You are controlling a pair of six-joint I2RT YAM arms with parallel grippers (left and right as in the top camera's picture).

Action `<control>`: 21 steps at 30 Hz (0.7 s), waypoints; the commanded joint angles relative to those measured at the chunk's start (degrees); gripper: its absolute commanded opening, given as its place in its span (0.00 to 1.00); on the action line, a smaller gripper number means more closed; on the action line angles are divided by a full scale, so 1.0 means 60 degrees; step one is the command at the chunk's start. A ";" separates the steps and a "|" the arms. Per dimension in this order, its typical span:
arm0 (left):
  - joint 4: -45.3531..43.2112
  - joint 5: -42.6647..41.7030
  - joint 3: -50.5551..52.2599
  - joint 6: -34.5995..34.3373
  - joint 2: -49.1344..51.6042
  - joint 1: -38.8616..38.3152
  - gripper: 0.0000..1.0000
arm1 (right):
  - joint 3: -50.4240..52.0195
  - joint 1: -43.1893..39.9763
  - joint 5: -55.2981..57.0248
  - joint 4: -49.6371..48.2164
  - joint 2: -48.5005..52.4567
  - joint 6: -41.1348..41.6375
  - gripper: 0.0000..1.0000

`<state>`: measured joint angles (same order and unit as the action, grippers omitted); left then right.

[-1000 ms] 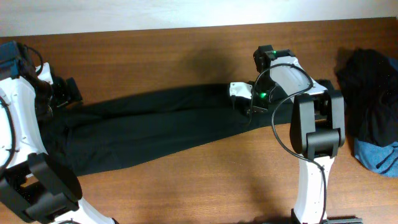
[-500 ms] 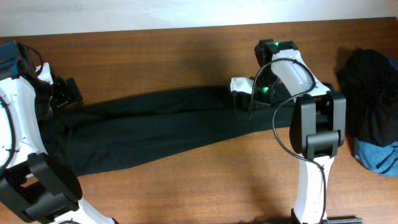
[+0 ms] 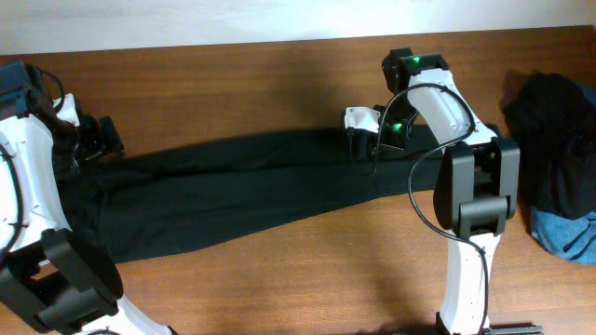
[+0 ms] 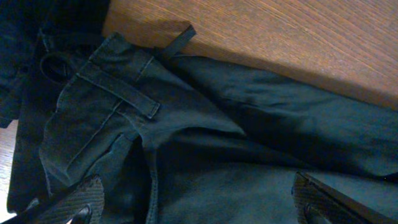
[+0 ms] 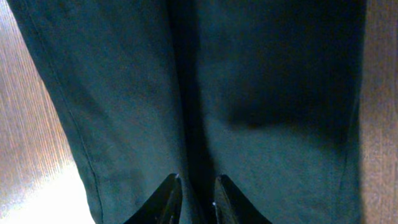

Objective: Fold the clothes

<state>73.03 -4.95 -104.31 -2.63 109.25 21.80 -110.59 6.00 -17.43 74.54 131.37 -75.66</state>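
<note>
A long pair of black trousers [image 3: 233, 186] lies flat across the table, waist at the left and leg ends at the right. My left gripper [image 3: 93, 140] hovers over the waistband [image 4: 118, 93], open wide [image 4: 199, 205], with nothing between its fingers [image 4: 78, 199]. My right gripper [image 3: 359, 144] is at the leg ends. Its fingertips [image 5: 168, 199] stand close together, just above the trouser fabric [image 5: 124, 93], and the gripper [image 5: 197, 194] is partly open. More clothes sit in a black heap [image 3: 554, 140] at the right edge, with a blue piece [image 3: 568, 233] under it.
Bare brown tabletop [image 3: 233, 84] stretches behind the trousers, and more of it [image 3: 307, 270] lies in front. A belt loop [image 4: 174, 40] sticks out onto the wood at the waist. The right arm's base [image 3: 466, 279] stands at the front right.
My right gripper's jaws have narrowed over the trouser leg end, and it has shifted slightly toward the far side of the table. The left arm has stayed put.
</note>
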 commanded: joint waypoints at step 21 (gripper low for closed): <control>-0.0018 -0.0029 -0.0047 0.0047 0.0098 -0.0011 0.96 | 0.0991 0.0058 0.0011 -0.1089 0.0044 -0.0069 0.04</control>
<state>73.03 -4.97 -104.31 -2.63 109.25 21.80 -105.01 6.00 -17.45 68.05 131.41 -75.90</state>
